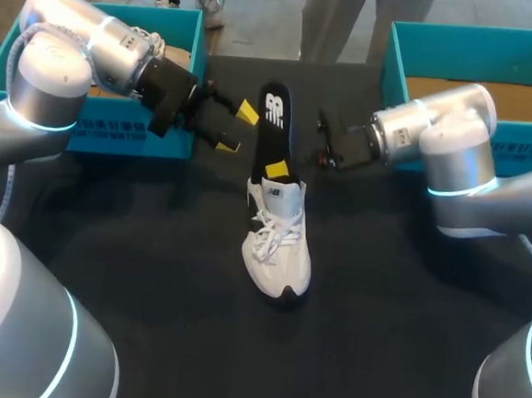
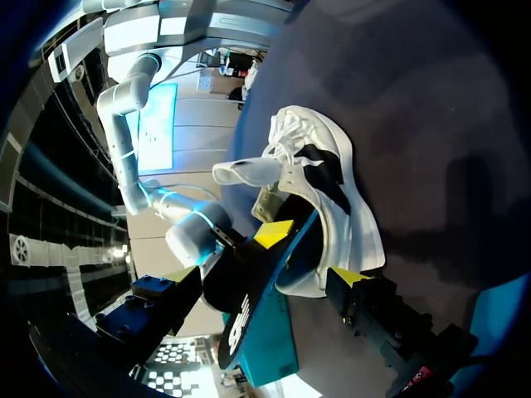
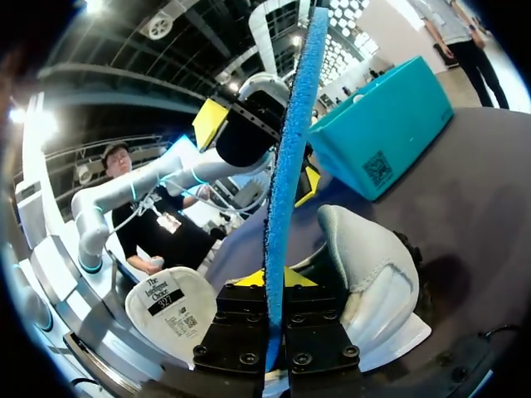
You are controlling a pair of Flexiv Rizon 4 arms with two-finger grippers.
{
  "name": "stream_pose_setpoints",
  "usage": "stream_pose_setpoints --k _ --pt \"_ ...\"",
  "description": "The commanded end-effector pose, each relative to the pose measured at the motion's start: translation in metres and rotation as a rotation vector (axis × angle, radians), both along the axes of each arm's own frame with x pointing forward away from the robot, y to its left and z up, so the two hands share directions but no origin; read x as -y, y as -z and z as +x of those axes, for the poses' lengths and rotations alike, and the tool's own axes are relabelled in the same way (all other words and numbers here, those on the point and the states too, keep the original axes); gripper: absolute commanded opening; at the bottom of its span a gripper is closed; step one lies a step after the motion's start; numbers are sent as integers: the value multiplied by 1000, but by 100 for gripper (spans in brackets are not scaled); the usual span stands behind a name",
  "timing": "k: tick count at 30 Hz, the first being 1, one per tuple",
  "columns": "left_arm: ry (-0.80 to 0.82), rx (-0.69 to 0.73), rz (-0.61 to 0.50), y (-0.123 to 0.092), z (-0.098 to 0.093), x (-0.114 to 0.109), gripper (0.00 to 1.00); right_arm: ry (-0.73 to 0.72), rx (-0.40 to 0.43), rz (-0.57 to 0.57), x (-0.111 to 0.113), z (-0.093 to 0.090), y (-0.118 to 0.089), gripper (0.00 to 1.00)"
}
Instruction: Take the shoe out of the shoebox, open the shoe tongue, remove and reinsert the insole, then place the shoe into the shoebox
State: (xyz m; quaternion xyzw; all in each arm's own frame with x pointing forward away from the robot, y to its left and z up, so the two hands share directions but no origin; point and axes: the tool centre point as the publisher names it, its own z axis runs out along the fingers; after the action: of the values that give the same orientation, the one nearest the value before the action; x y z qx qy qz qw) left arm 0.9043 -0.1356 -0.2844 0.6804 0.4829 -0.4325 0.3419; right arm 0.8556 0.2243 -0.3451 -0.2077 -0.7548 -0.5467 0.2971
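A white shoe (image 1: 278, 246) lies on the dark table, toe toward me. A black insole (image 1: 274, 126) with a blue underside (image 3: 290, 166) stands up out of the shoe's heel. My right gripper (image 1: 277, 169) is shut on the insole's lower part, just above the shoe opening (image 3: 365, 265); in its wrist view the gripper (image 3: 276, 282) clamps the thin edge. My left gripper (image 1: 238, 129) is open, just left of the insole's upper half and apart from it. In the left wrist view the insole (image 2: 249, 290) and shoe (image 2: 332, 199) lie ahead of the left gripper (image 2: 264, 278).
A teal shoebox (image 1: 87, 134) stands at the back left behind my left arm. A second teal box (image 1: 481, 41) stands at the back right behind my right arm. Bare dark tabletop surrounds the shoe toward the front.
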Motion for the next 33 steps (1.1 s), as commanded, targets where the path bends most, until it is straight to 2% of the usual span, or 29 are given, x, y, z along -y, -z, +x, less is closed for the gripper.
stream_pose_setpoints --k 1,7,8,10,11,17,24,26,27,28,29,33 --pt "-2 2 1 1 -2 -1 100 5 -9 -3 -1 -7 7 0" --pt "-2 -1 -1 1 -3 -2 100 10 -18 -7 -2 -10 8 1" --pt "-1 -1 -1 2 -3 -1 100 14 -12 -9 -2 -9 7 18" --pt "0 -1 -2 2 -3 -1 100 18 6 -19 -2 -7 2 31" --pt "1 -1 -2 2 -3 -1 100 21 15 -25 -2 -5 0 34" --pt "1 1 -4 1 -3 -2 100 24 51 -32 -3 2 -13 35" --pt "-4 4 -7 1 -5 -6 100 -2 77 -37 -10 14 -23 33" --pt "-5 5 -8 0 -5 -6 100 -10 82 -39 -10 17 -23 27" --pt "-6 5 -8 0 -5 -6 100 -13 82 -41 -9 18 -22 21" --pt "-5 5 -8 0 -5 -6 100 -16 82 -43 -9 19 -22 6" --pt "-5 5 -8 0 -5 -6 100 -22 80 -44 -8 19 -21 0" --pt "-2 6 -8 0 -5 -6 100 -40 65 -51 -8 20 -20 0"
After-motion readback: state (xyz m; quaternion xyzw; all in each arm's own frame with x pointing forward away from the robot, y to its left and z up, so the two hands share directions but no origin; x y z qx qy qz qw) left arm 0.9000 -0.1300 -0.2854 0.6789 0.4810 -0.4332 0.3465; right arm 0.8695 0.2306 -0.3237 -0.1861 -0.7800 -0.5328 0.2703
